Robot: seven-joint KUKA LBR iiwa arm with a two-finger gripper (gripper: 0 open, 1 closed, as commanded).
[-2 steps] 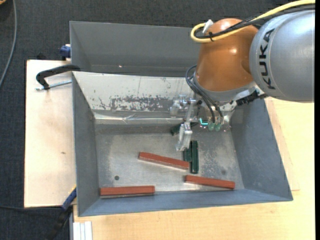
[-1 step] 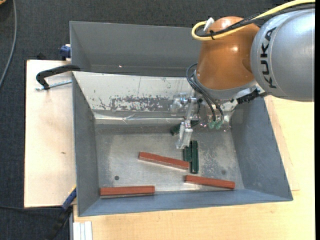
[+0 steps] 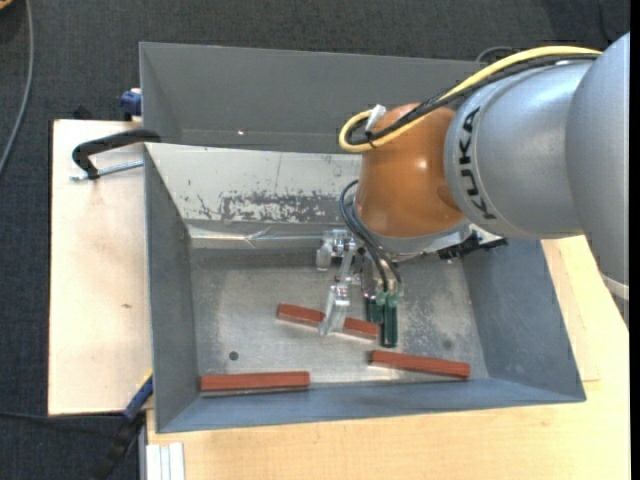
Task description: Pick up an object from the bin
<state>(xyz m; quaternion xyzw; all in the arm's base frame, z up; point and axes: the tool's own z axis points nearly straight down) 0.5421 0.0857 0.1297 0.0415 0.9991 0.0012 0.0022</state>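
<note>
Along the near wall of the grey bin [image 3: 168, 288] lie two red-brown sticks, the left bar [image 3: 255, 380] and the right bar [image 3: 420, 365]. Further back, mid-floor, the middle bar [image 3: 300, 316] lies flat, its long axis running left to right. The arm [image 3: 540, 148] points steeply down, its hand [image 3: 358, 336] spread open over that bar's right end.

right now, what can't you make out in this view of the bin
Camera view: the middle red-brown bar is crossed by the gripper, so its right end is unclear.
Whether the gripper touches that bar or hangs above it: the angle does not tell.
Dark speck on the bin floor: too small to identify.
</note>
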